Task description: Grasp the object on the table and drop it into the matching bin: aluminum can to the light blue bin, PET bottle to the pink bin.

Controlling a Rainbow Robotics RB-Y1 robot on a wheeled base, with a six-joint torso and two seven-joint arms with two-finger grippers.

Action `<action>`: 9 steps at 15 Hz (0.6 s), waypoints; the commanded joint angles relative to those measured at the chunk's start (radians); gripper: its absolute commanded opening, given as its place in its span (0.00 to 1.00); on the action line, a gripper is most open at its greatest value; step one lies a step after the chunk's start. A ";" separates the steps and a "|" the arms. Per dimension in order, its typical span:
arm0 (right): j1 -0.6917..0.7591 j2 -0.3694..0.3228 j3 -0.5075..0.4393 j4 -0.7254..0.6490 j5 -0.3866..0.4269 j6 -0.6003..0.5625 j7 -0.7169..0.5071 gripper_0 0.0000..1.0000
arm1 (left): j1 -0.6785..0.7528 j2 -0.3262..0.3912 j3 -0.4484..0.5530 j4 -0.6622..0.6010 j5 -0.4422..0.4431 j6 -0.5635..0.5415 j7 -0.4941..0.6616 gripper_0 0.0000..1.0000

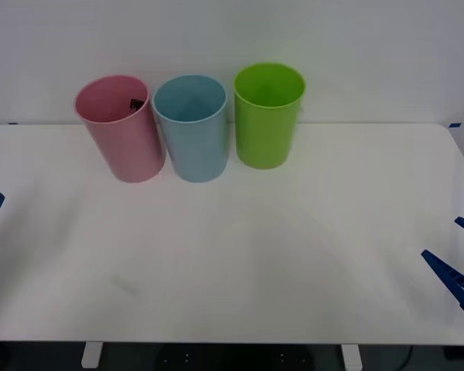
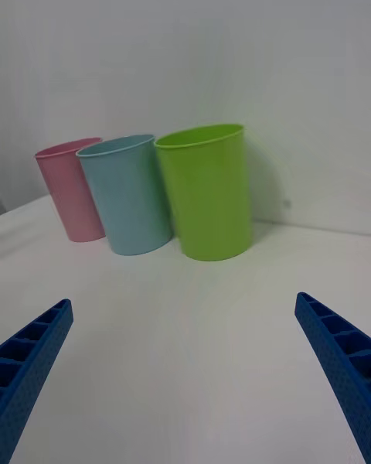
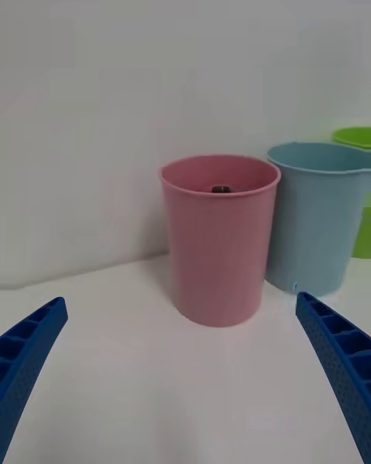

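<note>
Resting inside pink bin (image 1: 124,143), bottle (image 1: 137,103); both fingers spread, far off.

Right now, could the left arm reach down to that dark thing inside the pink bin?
Probably yes: the left gripper is open and faces the pink bin across bare table, but the dark thing lies inside, so it must go in over the rim.

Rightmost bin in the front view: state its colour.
Bright green bin, clearest in the right wrist view.

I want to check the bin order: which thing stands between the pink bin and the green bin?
The light blue bin stands between the pink bin and the green bin, seen in the front view.
</note>
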 commanded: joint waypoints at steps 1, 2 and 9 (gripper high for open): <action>0.000 0.000 0.000 0.000 0.000 0.000 0.000 1.00 | 0.046 0.001 0.006 0.000 0.014 -0.050 -0.006 1.00; 0.000 0.000 0.000 0.000 0.000 0.000 0.000 1.00 | 0.057 0.001 0.006 0.000 0.017 -0.065 -0.007 1.00; 0.000 0.000 0.000 0.000 0.000 0.000 0.000 1.00 | 0.117 0.000 -0.011 0.002 0.037 -0.107 -0.004 1.00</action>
